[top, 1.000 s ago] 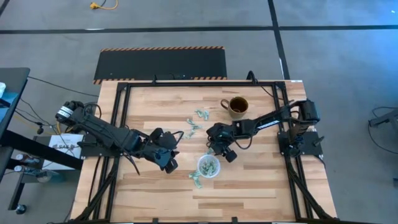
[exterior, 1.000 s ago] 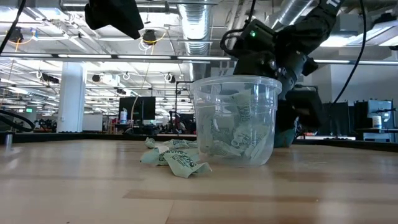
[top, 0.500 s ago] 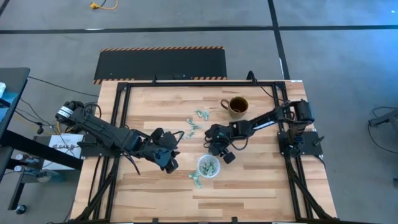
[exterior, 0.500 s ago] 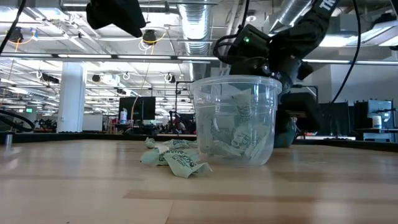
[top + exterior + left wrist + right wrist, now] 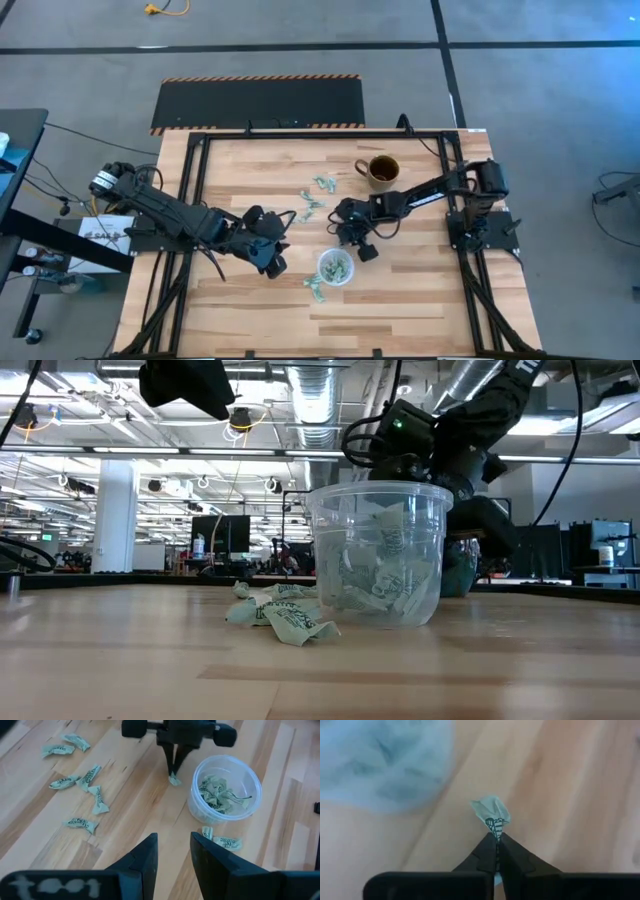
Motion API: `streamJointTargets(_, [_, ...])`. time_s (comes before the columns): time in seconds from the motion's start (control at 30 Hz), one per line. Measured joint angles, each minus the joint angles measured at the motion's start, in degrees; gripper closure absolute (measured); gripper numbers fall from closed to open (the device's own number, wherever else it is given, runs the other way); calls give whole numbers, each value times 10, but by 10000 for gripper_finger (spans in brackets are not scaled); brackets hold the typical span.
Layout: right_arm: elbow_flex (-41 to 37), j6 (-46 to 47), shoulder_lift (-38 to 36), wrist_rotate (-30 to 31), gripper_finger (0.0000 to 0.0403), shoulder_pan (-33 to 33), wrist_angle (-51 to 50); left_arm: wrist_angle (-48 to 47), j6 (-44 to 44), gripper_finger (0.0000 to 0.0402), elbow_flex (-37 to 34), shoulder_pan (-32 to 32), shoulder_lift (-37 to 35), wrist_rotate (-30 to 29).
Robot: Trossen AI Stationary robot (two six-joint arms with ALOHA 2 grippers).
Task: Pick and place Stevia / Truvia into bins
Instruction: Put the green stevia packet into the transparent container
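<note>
The small round clear plastic cup with a whitish rim (image 5: 335, 267) is the landmark here, and it already holds a crumpled heap of pale green and white paper sachets (image 5: 220, 795), too tangled to count but clearly a fair share of the lot, so the job looks a good way along without being finished. The right gripper (image 5: 174, 770) hangs just beside the cup, on the side toward the brown handled mug with dark contents (image 5: 382, 171), and its two dark fingers are pinched tight on one more crumpled green-and-white sachet (image 5: 492, 814), which hangs at the fingertips just over the wooden table (image 5: 420, 290) and not yet over the cup's rim; by my judgement this one is next to go in. Left outside the cup, as far as can be counted: two sachets (image 5: 222, 840) lying against the cup's base on the side away from the mug, and about seven loose ones (image 5: 80, 777) scattered well apart from the cup, toward the far side of the table. The left gripper (image 5: 172, 851) waits near the cup on the side opposite the right arm, its fingers parted and empty. So the count is one cup, one mug, one sachet held, roughly nine still on the wood.
</note>
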Motion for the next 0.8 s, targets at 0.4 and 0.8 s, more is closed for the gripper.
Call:
streamJointTargets(0.4, [-2, 67, -170, 117, 398, -13, -119, 4, 34, 300, 0, 0, 0, 0])
streamJointTargets(0.8, [0, 397, -328, 97, 394, 96, -32, 7, 98, 300, 0, 0, 0, -44])
